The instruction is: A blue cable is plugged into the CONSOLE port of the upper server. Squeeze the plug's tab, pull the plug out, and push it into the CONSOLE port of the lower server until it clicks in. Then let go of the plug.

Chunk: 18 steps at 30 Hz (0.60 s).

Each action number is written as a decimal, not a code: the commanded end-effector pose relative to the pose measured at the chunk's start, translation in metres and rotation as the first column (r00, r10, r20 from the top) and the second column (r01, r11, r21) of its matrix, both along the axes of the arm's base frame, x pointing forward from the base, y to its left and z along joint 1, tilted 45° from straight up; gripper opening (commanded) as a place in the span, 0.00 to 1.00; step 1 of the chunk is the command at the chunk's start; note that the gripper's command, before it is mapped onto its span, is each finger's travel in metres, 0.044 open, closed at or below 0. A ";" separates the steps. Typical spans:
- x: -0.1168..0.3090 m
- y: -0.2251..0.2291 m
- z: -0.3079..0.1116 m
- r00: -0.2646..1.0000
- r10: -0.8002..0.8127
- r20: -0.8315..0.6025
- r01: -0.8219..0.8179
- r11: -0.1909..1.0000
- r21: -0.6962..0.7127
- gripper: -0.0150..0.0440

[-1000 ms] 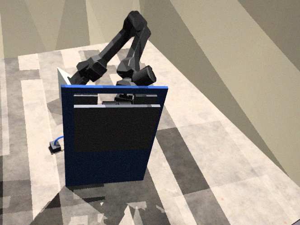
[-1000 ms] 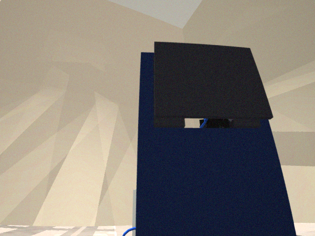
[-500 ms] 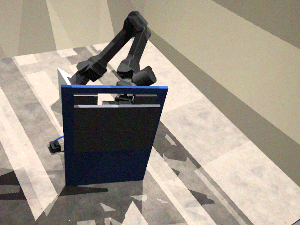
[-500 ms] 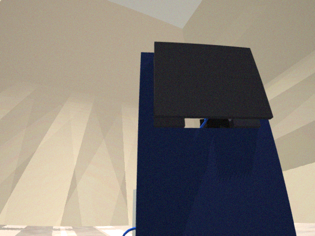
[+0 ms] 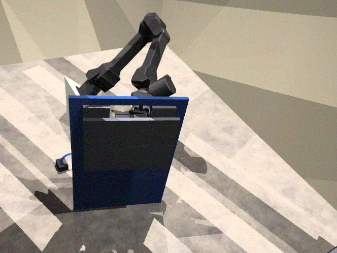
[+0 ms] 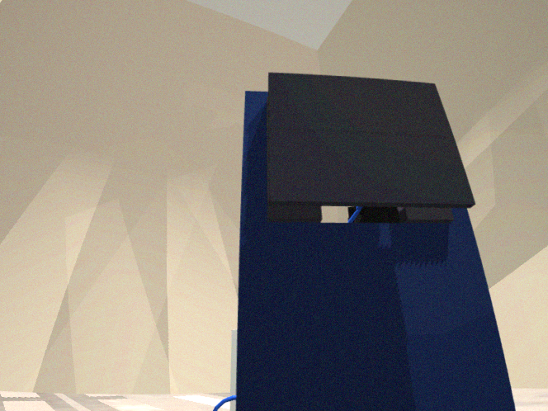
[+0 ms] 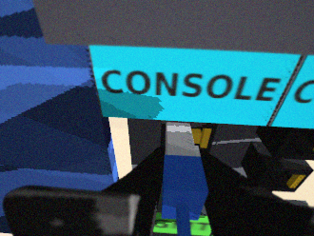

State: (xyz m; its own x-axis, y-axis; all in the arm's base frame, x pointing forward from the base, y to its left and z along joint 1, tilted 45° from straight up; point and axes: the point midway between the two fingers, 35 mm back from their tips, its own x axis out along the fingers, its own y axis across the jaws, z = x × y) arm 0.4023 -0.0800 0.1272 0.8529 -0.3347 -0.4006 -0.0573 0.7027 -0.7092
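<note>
The blue plug (image 7: 185,183) with its pale nose (image 7: 181,140) is between the black fingers of my gripper (image 7: 180,154), which is shut on it. The nose points at a dark socket area directly under a cyan CONSOLE label (image 7: 190,88). Gold contacts (image 7: 205,138) show just right of the nose. How deep the nose sits, and whether this is the upper or lower server, I cannot tell. The blue cable (image 7: 183,224) (image 6: 354,214) runs back from the plug. In the top view the gripper is mostly hidden behind the rack panel.
A blue rack panel (image 5: 103,187) (image 6: 318,309) carries a dark box (image 5: 128,144) (image 6: 354,141). A small black block (image 5: 62,165) with blue cable lies left of it. A pale panel (image 5: 68,95) stands behind. A green label (image 7: 205,226) and another black socket block (image 7: 271,168) show in the wrist view.
</note>
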 end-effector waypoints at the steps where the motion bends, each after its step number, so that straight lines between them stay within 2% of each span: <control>1: 0.002 -0.001 0.003 1.000 -0.007 0.011 0.007 1.000 -0.002 0.25; 18: 0.005 -0.002 0.003 1.000 -0.008 0.012 0.008 1.000 -0.002 0.25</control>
